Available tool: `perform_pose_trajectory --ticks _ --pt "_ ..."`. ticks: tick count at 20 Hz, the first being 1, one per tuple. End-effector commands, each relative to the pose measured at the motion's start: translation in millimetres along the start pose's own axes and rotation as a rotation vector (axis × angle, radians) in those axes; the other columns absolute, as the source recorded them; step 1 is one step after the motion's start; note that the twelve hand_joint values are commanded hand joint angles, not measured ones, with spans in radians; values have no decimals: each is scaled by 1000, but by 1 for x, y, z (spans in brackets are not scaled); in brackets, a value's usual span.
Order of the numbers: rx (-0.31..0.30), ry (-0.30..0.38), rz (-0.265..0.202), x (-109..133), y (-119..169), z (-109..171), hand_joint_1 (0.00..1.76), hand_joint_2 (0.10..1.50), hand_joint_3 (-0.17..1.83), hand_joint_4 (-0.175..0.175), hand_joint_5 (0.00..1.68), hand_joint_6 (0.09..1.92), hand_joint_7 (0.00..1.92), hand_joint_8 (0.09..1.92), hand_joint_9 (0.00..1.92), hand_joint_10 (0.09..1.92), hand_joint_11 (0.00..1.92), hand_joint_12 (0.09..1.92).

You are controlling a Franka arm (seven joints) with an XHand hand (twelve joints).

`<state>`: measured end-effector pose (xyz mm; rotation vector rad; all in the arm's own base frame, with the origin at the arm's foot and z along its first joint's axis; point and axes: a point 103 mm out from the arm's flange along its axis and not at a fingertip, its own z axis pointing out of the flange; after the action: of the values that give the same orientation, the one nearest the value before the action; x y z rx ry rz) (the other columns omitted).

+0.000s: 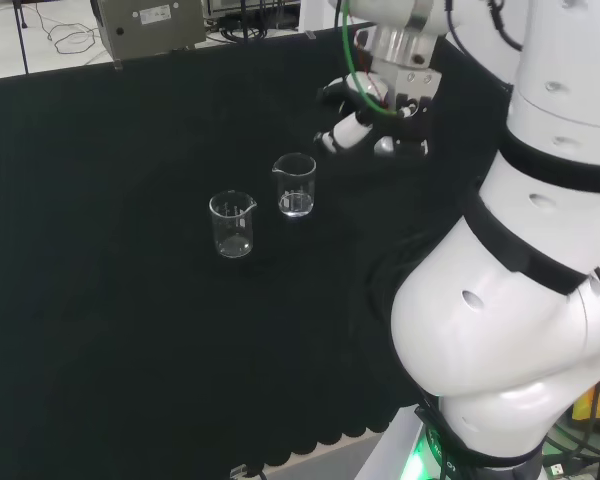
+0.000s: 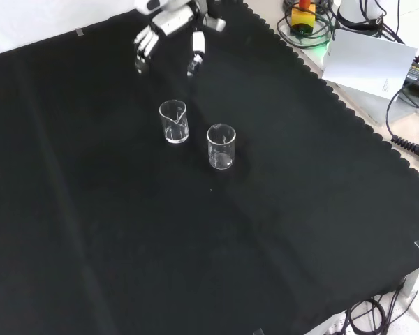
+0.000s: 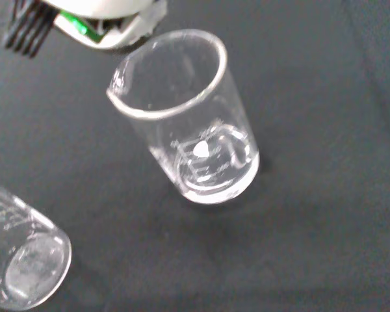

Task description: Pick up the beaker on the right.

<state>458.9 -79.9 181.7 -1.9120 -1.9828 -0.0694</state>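
From where I sat, two beakers stood upright on the worktop (image 1: 100, 300), close together but apart. In the head view, one beaker (image 1: 233, 224) stood left and nearer, the other beaker (image 1: 295, 185) right and a little farther. In the front view the pair sat side by side, the other beaker (image 2: 174, 121) left and farther off. The hand (image 1: 375, 115) hung above the worktop, right of that beaker in the head view, beyond it in the front view (image 2: 171, 31), touching neither.
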Motion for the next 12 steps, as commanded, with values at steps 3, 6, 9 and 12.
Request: perform_pose_trajectory --ticks 3,6,9,12 --pt "30 89 -81 -7 25 33 899 543 671 -65 479 87 239 704 438 678 110 1399" --pt "18 113 -98 -12 28 37 889 531 671 -65 484 87 238 704 430 675 106 1398" --pt "26 152 -126 -17 32 42 885 523 671 -65 475 87 229 702 413 670 90 1396" --pt "43 159 -147 -18 35 49 881 513 674 -66 468 87 223 709 401 675 62 1404"
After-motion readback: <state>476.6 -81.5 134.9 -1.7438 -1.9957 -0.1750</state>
